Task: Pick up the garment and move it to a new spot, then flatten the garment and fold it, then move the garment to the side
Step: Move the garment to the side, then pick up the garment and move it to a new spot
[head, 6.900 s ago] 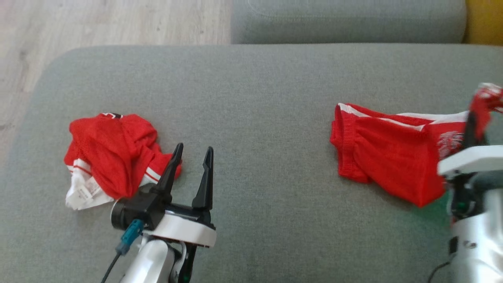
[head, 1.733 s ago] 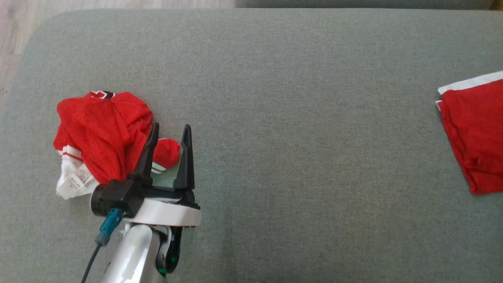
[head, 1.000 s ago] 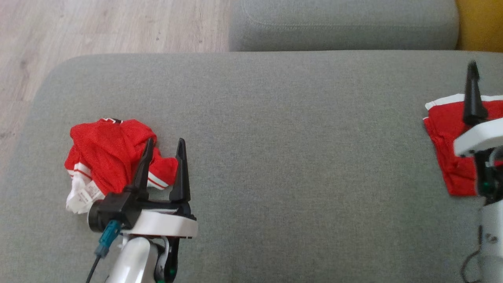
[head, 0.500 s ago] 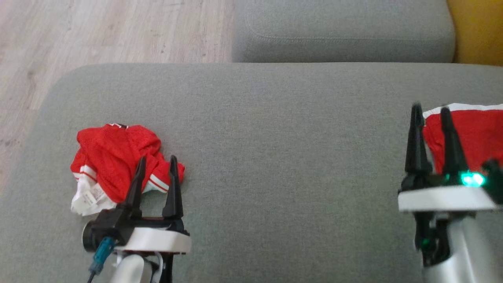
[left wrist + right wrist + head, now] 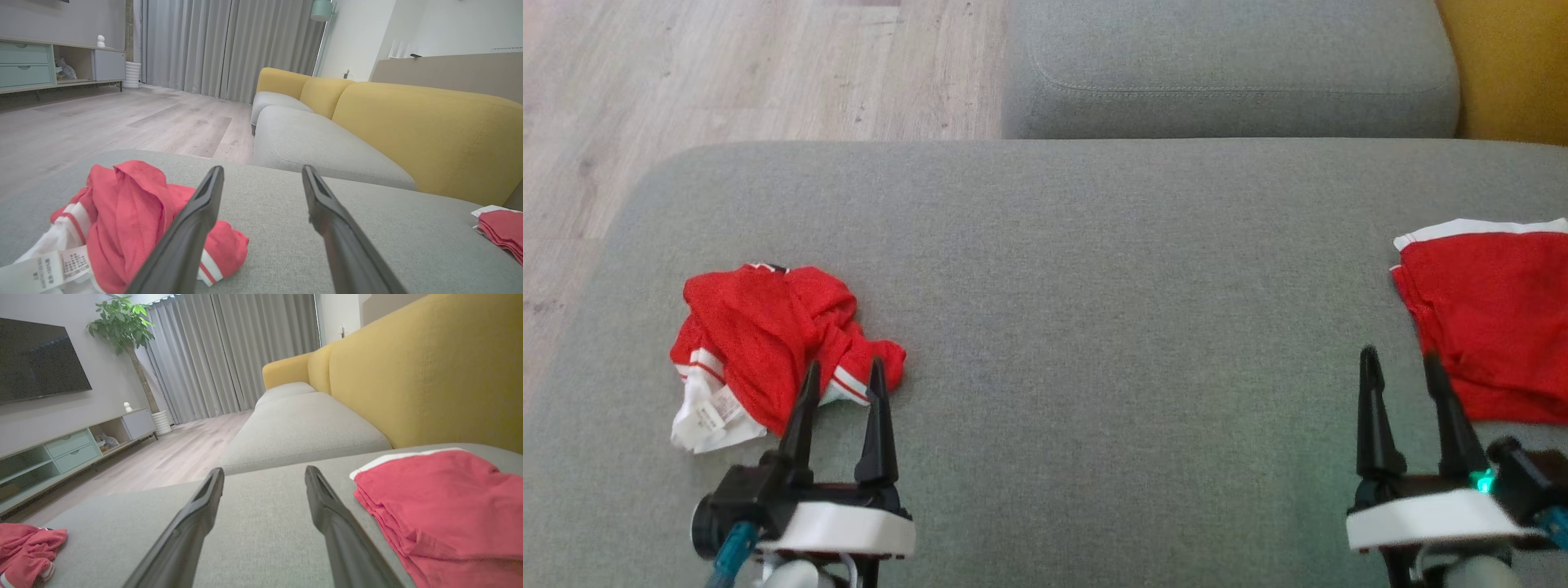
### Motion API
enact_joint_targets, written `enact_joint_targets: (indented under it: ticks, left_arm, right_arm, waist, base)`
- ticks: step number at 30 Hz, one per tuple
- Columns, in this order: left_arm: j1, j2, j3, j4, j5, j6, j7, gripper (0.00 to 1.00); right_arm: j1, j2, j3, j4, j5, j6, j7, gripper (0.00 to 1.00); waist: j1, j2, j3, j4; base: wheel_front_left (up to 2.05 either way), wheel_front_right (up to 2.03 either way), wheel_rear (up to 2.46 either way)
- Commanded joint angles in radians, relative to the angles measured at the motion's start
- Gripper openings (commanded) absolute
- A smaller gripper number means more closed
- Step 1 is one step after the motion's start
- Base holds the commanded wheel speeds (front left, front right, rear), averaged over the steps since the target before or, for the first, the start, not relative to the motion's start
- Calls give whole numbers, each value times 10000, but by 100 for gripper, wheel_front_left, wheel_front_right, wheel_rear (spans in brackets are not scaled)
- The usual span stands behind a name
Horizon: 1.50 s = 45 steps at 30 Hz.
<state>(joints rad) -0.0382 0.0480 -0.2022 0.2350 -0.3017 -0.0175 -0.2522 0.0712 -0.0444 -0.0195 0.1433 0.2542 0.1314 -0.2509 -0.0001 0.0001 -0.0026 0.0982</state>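
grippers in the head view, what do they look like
The left gripper and right gripper each have two long, tapered black fingers above a white collar. A teal connector sits on the left; a green light glows on the right.

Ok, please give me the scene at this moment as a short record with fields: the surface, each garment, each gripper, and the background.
surface: grey sofa cushion
crumpled garment: red with white trim, bunched up on the robot's left, white label showing
folded garment: red with white edge, lying flat on the robot's right
left gripper: open, holding nothing, tips at the crumpled garment's near edge; contact cannot be told
right gripper: open, holding nothing, beside the folded garment
background: wood floor, yellow backrest
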Motion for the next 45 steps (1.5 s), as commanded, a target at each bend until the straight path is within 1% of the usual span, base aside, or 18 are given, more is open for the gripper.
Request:
enact_joint_targets:
  ticks: [1, 13, 18, 21, 26, 31, 32, 40, 45]
  left_arm:
    - [-225, 22, 249, -278, -101, 39, -95, 100]
    - [-335, 22, 224, -144, -66, 9, -95, 100]
    - [-336, 22, 143, -76, -58, 15, -95, 100]
    - [-338, 22, 154, -53, -20, 53, -95, 100]
    - [-377, 22, 357, -16, 63, 91, -95, 100]
    - [-386, 22, 565, 93, 256, 20, -95, 100]
    - [-386, 22, 565, 93, 256, 20, -95, 100]
    - [-488, 22, 708, 209, 360, -67, -95, 100]
    - [-555, 22, 797, 239, 406, -91, -95, 100]
  right_arm:
    - [-217, -59, 216, -272, -35, -7, -106, 100]
    - [-392, -59, 135, -356, 16, -7, -108, 100]
    - [-279, -59, 297, -411, 43, -7, -108, 100]
    - [-209, -59, 425, -484, 90, -7, -108, 100]
    - [-107, -59, 785, -585, 118, -7, -108, 100]
    - [-61, -59, 1219, -645, 83, -7, -108, 100]
    - [-61, -59, 1219, -645, 83, -7, -108, 100]
    - [111, -59, 1770, -661, 40, -7, -108, 100]
    - [29, -59, 2017, -616, 128, -7, -108, 100]
  waist:
    - [1, -1, 10, -9]
    - [1, -1, 57, -12]
    - [1, -1, -53, 229]
    - [1, -1, -95, 539]
    - [1, -1, -158, 1304]
    - [1, -1, -179, 2142]
    - [1, -1, -179, 2142]
    - [1, -1, -173, 3385]
    - [1, -1, -87, 3812]
  base:
    - [0, 0, 0]
    - [0, 0, 0]
    - [0, 0, 0]
    - [0, 0, 0]
    - [0, 0, 0]
    - [0, 0, 0]
    - [0, 0, 0]
    - [0, 0, 0]
    - [0, 0, 0]
